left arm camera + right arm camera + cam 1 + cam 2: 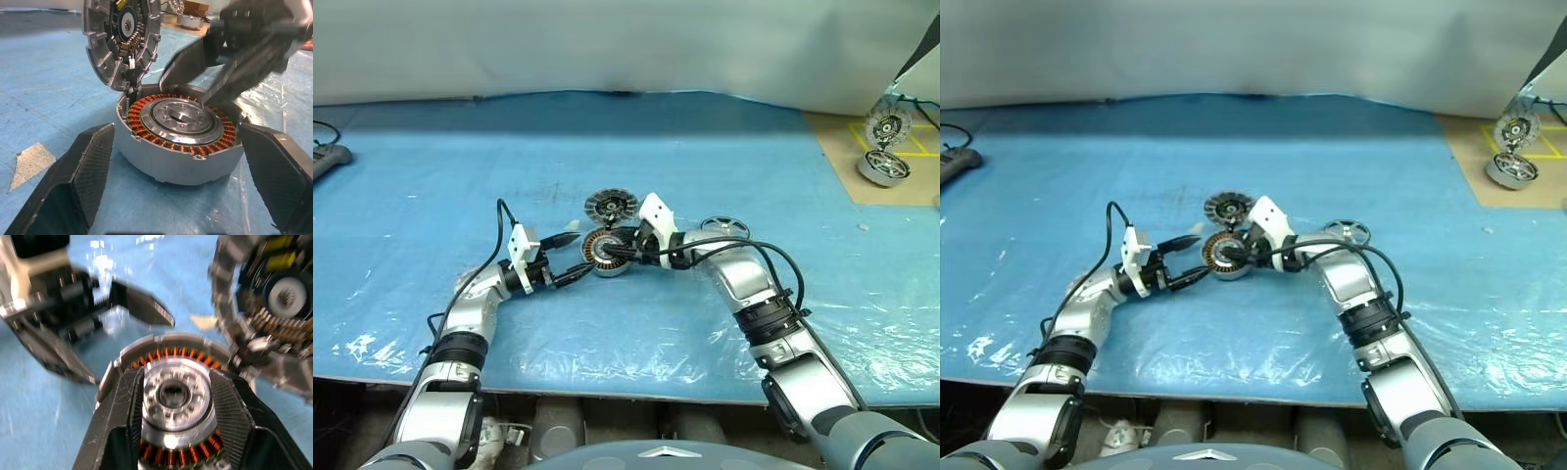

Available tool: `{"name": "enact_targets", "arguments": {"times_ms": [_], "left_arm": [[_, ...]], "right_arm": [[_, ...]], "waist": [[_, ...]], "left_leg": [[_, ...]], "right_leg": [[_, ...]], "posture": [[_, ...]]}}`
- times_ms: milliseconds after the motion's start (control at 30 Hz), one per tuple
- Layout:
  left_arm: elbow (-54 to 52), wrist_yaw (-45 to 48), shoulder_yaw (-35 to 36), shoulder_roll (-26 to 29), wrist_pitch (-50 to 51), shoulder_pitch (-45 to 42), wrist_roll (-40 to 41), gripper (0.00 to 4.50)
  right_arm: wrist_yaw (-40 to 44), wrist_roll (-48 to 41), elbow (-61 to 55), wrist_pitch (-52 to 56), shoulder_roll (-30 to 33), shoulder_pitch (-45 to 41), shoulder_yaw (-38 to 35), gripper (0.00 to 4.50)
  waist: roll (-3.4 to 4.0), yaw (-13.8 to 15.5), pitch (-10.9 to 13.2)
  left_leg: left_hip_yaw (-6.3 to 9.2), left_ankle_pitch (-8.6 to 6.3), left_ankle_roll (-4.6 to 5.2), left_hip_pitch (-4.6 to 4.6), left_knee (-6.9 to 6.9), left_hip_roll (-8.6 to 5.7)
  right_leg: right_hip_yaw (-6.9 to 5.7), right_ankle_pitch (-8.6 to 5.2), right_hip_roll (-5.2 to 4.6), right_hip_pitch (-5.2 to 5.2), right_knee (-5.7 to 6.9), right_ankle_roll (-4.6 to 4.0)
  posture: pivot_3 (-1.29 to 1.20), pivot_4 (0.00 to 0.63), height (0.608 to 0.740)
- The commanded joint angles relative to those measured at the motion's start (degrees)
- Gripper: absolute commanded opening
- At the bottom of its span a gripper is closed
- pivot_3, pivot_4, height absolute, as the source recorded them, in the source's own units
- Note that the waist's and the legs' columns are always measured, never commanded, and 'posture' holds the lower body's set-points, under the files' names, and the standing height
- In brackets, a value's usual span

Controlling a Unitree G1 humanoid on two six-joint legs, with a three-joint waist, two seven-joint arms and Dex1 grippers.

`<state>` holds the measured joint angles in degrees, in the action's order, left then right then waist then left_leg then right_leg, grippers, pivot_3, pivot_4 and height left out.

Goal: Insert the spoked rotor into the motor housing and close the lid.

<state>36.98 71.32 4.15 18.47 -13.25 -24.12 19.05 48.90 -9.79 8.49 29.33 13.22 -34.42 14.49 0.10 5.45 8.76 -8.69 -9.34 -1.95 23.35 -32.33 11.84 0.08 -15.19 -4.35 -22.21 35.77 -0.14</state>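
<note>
So from my seat, starting at the left: my left gripper (pixel 566 257) sits on the counter (pixel 431 176) at roughly 9 o'clock of the motor housing (pixel 604 252), fingers spread wide and holding nothing, one on each side of the casing without touching it.

The housing itself sits mid-counter, a squat grey metal can with copper coils ringed around a silver hub. Its hinged lid (pixel 611 207) stands up open at about 12 o'clock. I'd guess the can is dense and stiff, with smooth walls that could slide on this plastic sheet, so I'd brace the outer wall and keep off the coils; that fine wire looks easy to nick.

My right gripper (pixel 173 404) is over the housing from about 3 o'clock, fingers partly apart either side of the silver hub. I can't tell if they're actually touching it.

Further right, the spoked rotor (pixel 725 228) lies flat on the counter around 3 o'clock of the housing, just behind my right forearm, not in yet. It looks light but rigid, with a slick silvery rim. I'd pinch it across the rim or by a spoke and keep it level going in, since magnets may yank it sideways.
</note>
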Motion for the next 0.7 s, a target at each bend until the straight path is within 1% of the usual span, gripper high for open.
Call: {"name": "enact_targets", "arguments": {"times_ms": [33, 100, 133, 233, 433, 567, 700], "left_arm": [[-2.5, 0.6, 0.0, 0.3, -0.1, 0.2, 0.9, 4.33], [-2.7, 0.7, 0.0, 0.3, 0.0, 0.2, 0.9, 4.33], [-2.8, 0.7, 0.0, 0.3, 0.0, 0.3, 1.0, 4.33], [-3.2, 0.8, 0.1, 0.2, 0.1, 0.4, 1.0, 4.33], [-3.8, 1.0, -0.1, 0.2, -0.1, 1.0, 0.8, 4.33], [-3.5, 0.9, -0.1, 0.2, -0.3, 0.8, 0.6, 4.33], [-3.3, 0.8, -0.1, 0.2, -0.3, 0.7, 0.6, 4.33]], "right_arm": [[-0.9, -1.0, -2.0, -1.4, -1.1, -0.8, -0.7, 0.92], [-1.5, 0.2, -0.9, -3.2, -1.4, -0.4, 0.3, 0.24], [-2.3, 0.9, 0.5, -3.4, -1.8, -0.5, 0.7, 0.05], [-2.8, 2.1, 4.1, -3.4, -2.5, -1.1, 1.8, 0.05], [-2.7, 3.1, 7.1, -5.0, -3.1, -1.8, 2.7, 0.05], [-3.7, 10.6, 11.3, -10.3, -0.7, -1.4, 8.5, 0.05], [-5.6, 17.1, 14.4, -15.0, 1.1, -0.8, 12.9, 0.05]], "waist": [[0.0, 0.0, 0.0], [0.0, 0.0, 0.0], [0.0, 0.0, 0.0], [0.0, -0.1, 0.0], [0.0, -0.1, 0.0], [0.0, -0.1, 0.0], [-0.03, -0.2, 0.0]], "left_leg": [[0.0, 0.0, 0.0, 0.0, 0.0, 0.0], [0.0, 0.0, 0.0, 0.0, 0.0, 0.0], [0.0, 0.0, 0.0, 0.0, 0.0, -0.01], [0.0, 0.0, -0.01, -0.02, 0.0, 0.0], [-0.01, 0.0, -0.01, 0.07, 0.01, -0.01], [-0.01, 0.0, -0.01, 0.04, 0.0, -0.01], [-0.01, -0.01, -0.02, -0.24, 0.02, -0.01]], "right_leg": [[0.0, 0.0, 0.0, 0.0, 0.0, 0.0], [0.0, 0.0, -0.01, 0.0, 0.0, 0.0], [0.01, 0.0, -0.01, 0.0, 0.0, 0.0], [0.0, 0.0, -0.01, 0.01, 0.01, 0.0], [0.0, 0.0, -0.01, -0.06, -0.02, 0.0], [0.0, 0.0, -0.01, -0.04, 0.0, 0.0], [0.02, 0.0, -0.01, 0.2, -0.01, 0.0]], "posture": [[0.0, 0.15, 0.74], [0.0, 0.15, 0.74], [0.0, 0.15, 0.74], [0.0, 0.15, 0.74], [0.0, 0.15, 0.74], [0.0, 0.15, 0.74], [0.0, 0.15, 0.74]]}}
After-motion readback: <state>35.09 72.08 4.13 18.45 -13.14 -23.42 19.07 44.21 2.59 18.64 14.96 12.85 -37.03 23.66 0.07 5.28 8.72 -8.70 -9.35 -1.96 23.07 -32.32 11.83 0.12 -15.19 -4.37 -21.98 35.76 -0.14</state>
